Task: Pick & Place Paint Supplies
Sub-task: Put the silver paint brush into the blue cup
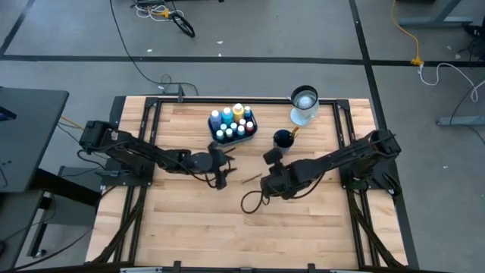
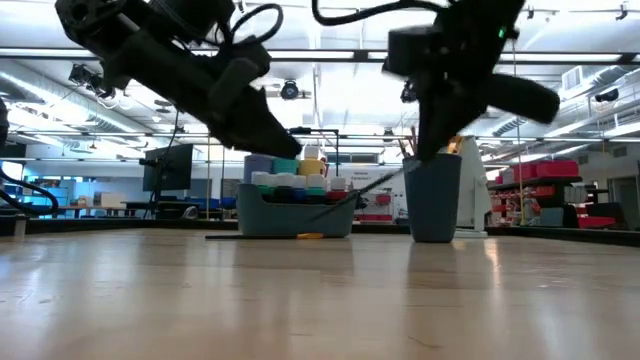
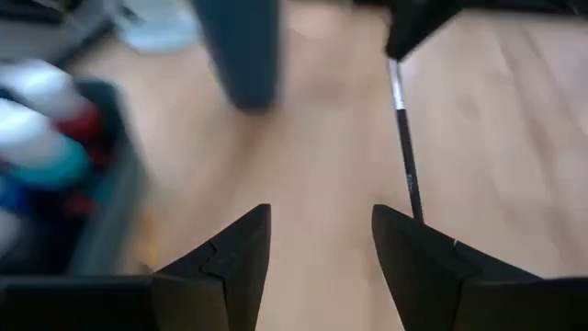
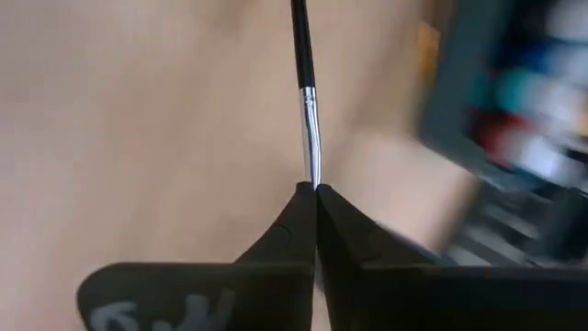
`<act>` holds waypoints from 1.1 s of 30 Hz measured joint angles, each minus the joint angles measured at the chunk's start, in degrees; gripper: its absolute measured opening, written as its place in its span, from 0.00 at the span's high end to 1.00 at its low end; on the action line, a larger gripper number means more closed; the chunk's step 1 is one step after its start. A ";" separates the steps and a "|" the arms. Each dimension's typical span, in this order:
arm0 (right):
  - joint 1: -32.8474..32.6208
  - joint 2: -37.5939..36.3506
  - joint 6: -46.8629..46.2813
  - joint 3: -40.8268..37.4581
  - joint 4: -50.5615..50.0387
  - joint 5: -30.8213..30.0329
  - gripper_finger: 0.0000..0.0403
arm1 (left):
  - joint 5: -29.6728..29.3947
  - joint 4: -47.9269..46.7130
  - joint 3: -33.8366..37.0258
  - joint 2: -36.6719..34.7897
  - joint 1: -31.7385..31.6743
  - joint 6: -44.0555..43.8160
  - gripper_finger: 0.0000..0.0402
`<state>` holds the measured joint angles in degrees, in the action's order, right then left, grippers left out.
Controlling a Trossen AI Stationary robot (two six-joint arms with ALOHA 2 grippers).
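Right gripper point(image 4: 315, 188) pinched shut on a thin dark-handled brush point(image 4: 303, 55), holding it at the metal ferrule end; the handle runs straight out ahead of the fingertips, unsupported; left gripper point(image 3: 320, 230) open to a moderate gap, holding nothing, low over the table point(image 1: 189, 227) near the teal tray point(image 1: 253, 130). Risk, as judged: the grip sits at the brush's extreme end, so it may pivot or slip out during any swing toward the dark blue cup point(image 1: 283, 138); the long free handle could also catch the cup rim or the tray wall; the grippers are near each other at table centre, so collision is possible. Paint bottles point(image 1: 231, 121) stand packed in the tray; another brush point(image 1: 251, 179) lies on the table just in front of the tray.
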<state>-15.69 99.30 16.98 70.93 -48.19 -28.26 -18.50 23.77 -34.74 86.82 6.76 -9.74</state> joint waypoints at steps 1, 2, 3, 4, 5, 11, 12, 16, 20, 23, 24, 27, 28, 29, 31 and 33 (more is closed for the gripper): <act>-0.39 0.01 0.25 1.67 -3.76 -2.76 0.99 | -2.14 0.53 -0.15 -0.13 0.00 0.14 0.50; -0.68 0.01 0.29 3.55 -7.23 -5.57 0.99 | -4.03 0.00 -0.14 -0.67 -0.02 0.10 0.50; -0.86 0.00 0.34 5.41 -10.53 -7.97 1.00 | -5.95 -0.80 0.02 -1.54 0.00 0.00 0.50; -0.98 -0.10 0.50 7.09 -13.72 -10.03 1.00 | -7.58 -0.44 0.03 -2.18 -0.01 -0.05 0.50; -1.00 -0.14 0.53 8.48 -16.88 -11.73 1.00 | -8.83 -0.21 -0.11 -2.91 -0.13 0.12 0.50; -0.98 -0.08 0.08 14.04 -34.59 -23.19 1.00 | -16.24 -2.37 -0.01 -7.76 -0.11 2.76 0.50; -0.96 -0.06 0.11 14.67 -36.57 -25.10 1.00 | -16.99 -1.94 -0.04 -8.10 -0.11 3.18 0.50; -0.95 -0.08 0.44 16.93 -42.19 -29.91 1.00 | -19.17 -2.17 -0.04 -9.06 -0.19 4.53 0.50; -0.95 -1.79 4.89 18.37 -42.05 -33.25 1.00 | -19.82 -2.60 -0.04 -9.04 -0.99 4.53 0.50; -0.43 -4.60 5.11 18.54 -41.81 -34.73 1.00 | -19.88 -3.14 -0.02 -9.02 -1.66 4.25 0.50; -0.05 -5.68 5.15 18.54 -42.02 -33.34 1.00 | -19.89 -3.23 -0.02 -9.02 -1.87 4.18 0.50; 1.03 -9.04 5.87 18.54 -42.03 -27.30 1.00 | -19.85 -3.34 -0.02 -9.02 -2.35 4.20 0.50; 1.27 -9.91 7.01 18.54 -41.99 -26.49 1.00 | -19.85 -3.34 -0.02 -9.02 -2.45 4.21 0.50; 1.37 -10.70 8.54 18.53 -41.80 -26.51 1.00 | -19.77 -3.36 -0.02 -9.02 -2.57 4.23 0.50; 1.39 -12.37 13.37 18.52 -41.85 -27.42 1.00 | -19.46 -3.34 -0.02 -9.02 -3.02 4.74 0.50; 1.68 -13.63 17.49 18.54 -41.92 -28.73 1.00 | -19.59 -3.34 -0.02 -8.99 -3.35 4.89 0.50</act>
<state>-14.01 85.67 34.46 89.47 -90.10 -56.99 -38.09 20.43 -34.76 77.82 3.41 -4.85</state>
